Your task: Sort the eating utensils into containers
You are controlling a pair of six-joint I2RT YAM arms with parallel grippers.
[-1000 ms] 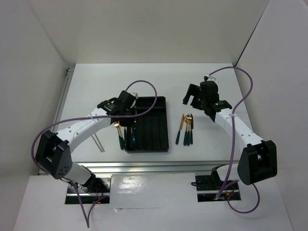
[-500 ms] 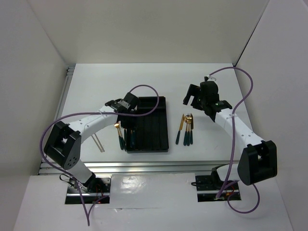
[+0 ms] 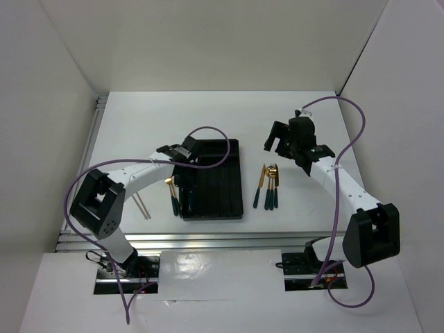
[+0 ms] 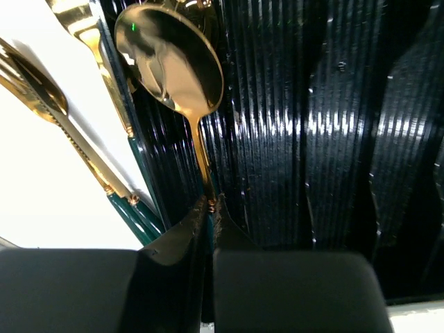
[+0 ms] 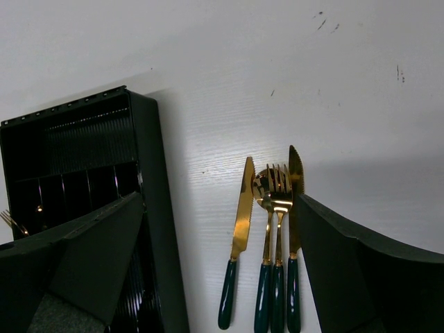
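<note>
L gripper: L fingers are narrowed to a slit and clamped on the spoon where gold neck meets green handle. The handle is hidden betw. the pads. The gold bowl is seen straight out past the fingertips, over the ribbed floor of the tray, in a compartment near the tray's edge. Whether the bowl touches the floor can't be told.

On the table side of the fingers, a utensil w/ gold head & green handle is laid along the tray wall; inside or outside can't be told. Further out, a serrated knife is seen on the white table. In the top view the chopsticks are on the table, well apart from the L fingers, toward the arm bases.

R gripper: R fingers are spread wide w/ nothing held, and are raised above the table. Betw. them, four pieces are laid side by side, heads away from the wrist: knife, 2nd spoon, fork, 2nd knife. The last is just beside one finger. The tray's corner is partly covered by the other finger.
</note>
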